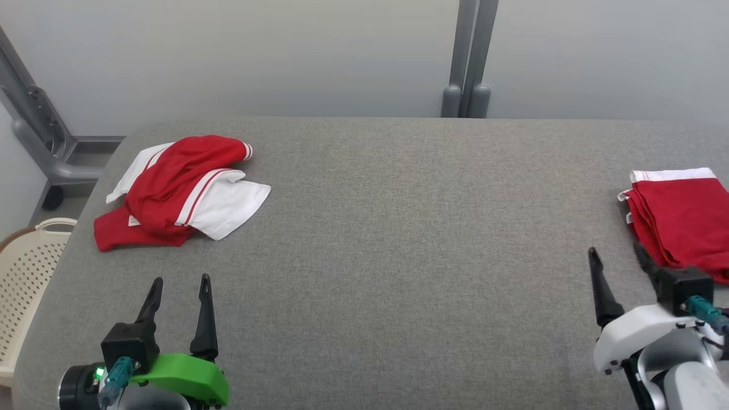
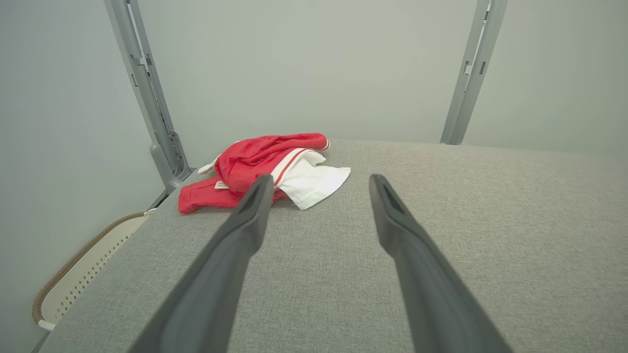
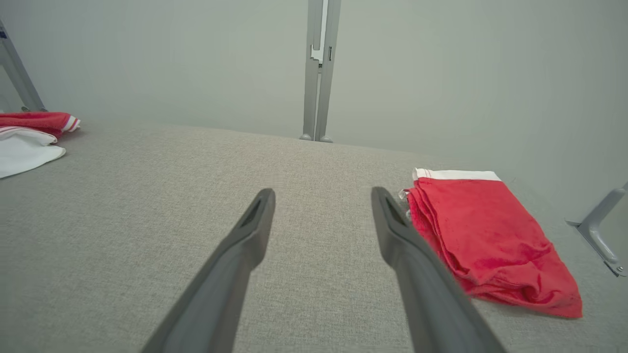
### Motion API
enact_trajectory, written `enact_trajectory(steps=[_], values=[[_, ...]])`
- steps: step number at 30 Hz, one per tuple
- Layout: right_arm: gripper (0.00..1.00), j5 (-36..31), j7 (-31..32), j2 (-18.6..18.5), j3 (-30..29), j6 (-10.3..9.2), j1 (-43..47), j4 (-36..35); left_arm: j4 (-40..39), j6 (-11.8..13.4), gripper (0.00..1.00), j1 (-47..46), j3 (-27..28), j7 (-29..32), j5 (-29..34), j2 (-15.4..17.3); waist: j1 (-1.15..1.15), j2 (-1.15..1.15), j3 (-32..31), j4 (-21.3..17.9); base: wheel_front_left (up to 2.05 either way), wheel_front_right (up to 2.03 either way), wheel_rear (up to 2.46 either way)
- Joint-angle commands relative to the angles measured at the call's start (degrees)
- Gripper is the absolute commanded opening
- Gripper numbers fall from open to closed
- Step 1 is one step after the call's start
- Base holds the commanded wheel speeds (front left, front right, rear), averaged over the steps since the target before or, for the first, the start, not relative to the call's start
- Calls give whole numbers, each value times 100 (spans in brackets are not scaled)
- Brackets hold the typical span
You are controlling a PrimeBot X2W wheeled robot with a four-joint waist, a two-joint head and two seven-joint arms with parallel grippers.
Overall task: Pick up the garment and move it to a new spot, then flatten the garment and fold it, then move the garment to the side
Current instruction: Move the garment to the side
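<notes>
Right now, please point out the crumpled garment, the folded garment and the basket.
crumpled garment (image 1: 171,182), head view, red middle part.
folded garment (image 1: 683,222), head view, top red layer.
basket (image 1: 25,273), head view, perforated side.

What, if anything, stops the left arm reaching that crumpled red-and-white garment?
Probably nothing, so yes, it likely can: the left gripper stands open, holding nothing, with the crumpled garment just ahead of it and nothing but grey table between.

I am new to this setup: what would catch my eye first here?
A crumpled red and white garment lies at the far left of the table, beyond the open left gripper. A folded red pile sits at the right edge, beside the open right gripper.
</notes>
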Motion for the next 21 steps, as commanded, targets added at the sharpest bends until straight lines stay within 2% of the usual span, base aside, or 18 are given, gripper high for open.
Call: enact_trajectory(steps=[1,7,13,21], values=[[100,-49,-59,68,47,-8,93,-70,14,-27,100,96,34,-55,-52,35,0,0,-48,-30,0,0,0],[100,-112,-154,453,279,-8,406,-109,85,-70,100,342,182,-228,-163,7,0,0,-191,-140,0,0,0],[100,202,-243,503,478,-8,649,50,146,-26,100,559,380,-295,-233,-39,0,0,-299,-243,0,0,0],[100,329,-337,505,652,-8,677,258,277,-181,100,762,299,-304,-180,-35,0,0,-311,-333,0,0,0]])
